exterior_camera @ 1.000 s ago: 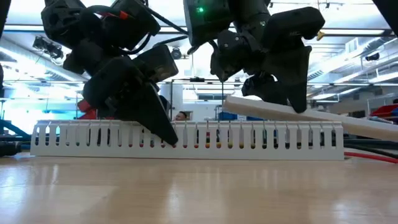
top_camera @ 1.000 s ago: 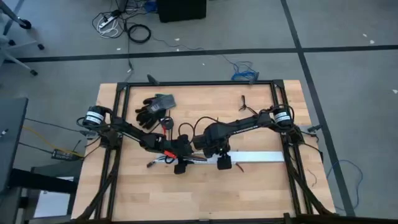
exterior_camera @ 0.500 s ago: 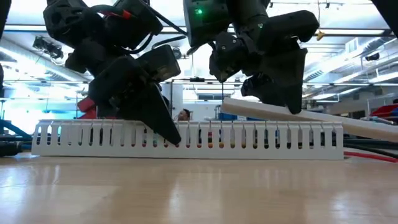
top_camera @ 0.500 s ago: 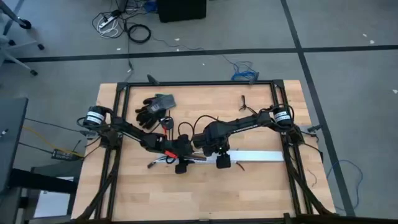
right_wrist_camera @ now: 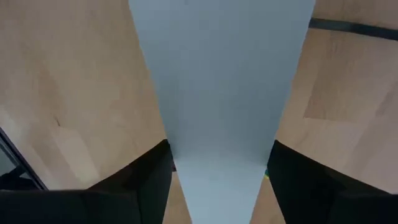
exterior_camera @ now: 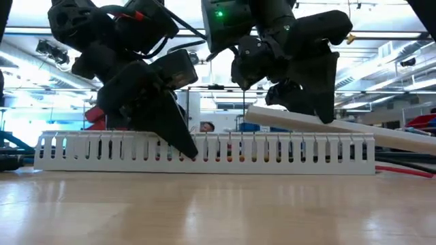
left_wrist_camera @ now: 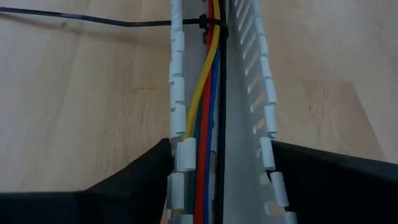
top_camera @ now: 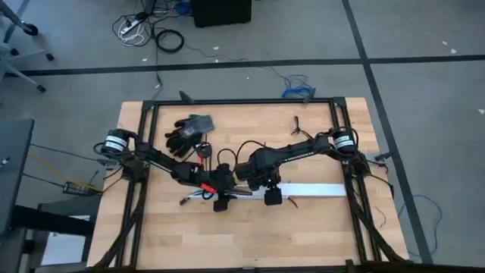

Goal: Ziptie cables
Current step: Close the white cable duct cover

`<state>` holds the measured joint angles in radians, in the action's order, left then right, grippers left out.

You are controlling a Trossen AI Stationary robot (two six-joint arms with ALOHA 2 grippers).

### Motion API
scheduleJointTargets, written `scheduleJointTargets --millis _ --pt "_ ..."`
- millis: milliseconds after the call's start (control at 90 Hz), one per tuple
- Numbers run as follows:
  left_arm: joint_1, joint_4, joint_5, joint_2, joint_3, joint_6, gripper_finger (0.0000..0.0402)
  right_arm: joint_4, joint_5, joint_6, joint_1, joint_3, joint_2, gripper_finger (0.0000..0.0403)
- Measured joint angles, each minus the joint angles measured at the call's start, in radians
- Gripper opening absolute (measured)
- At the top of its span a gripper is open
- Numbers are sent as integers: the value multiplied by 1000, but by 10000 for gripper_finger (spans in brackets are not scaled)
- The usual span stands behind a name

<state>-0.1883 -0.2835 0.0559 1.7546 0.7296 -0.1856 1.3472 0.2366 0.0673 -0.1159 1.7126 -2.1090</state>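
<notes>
The cables point(left_wrist_camera: 208, 93), yellow, red, blue and black wires, lie along the inside of a white slotted channel point(exterior_camera: 272, 150). The ziptie point(left_wrist_camera: 211, 23) is looped around them, and its thin black tail point(left_wrist_camera: 74, 17) trails across the wood. My left gripper point(top_camera: 220, 201) sits over the channel near the table's middle. My right gripper point(top_camera: 270, 197) is beside it, shut on a flat white cover strip point(top_camera: 311, 189) that lies over the channel's right part. My left gripper has the channel between its two fingers, one finger point(left_wrist_camera: 149, 171) against each slotted side wall point(left_wrist_camera: 183, 155). The fingers slant down from above and straddle the channel, which stands on the table. My right gripper pinches the cover strip by its two long edges point(right_wrist_camera: 163, 146), near its left end point(exterior_camera: 255, 114). The fingers come from above and lie across the strip. That end is raised above the channel, and the strip slants down toward the table's right.
Black gloves point(top_camera: 186, 133) lie at the table's far left. A small black clip point(top_camera: 297, 121) lies at the far right. A red wire point(exterior_camera: 402, 170) runs along the table behind the channel's right end. Black frame rails point(top_camera: 140, 189) border the table.
</notes>
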Motion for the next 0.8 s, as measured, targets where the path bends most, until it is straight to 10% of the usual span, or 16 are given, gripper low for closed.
scheduleJointTargets --millis 800 --pt "-1 13 15 -2 2 -7 232 -20 -5 20 -4 0 0 230"
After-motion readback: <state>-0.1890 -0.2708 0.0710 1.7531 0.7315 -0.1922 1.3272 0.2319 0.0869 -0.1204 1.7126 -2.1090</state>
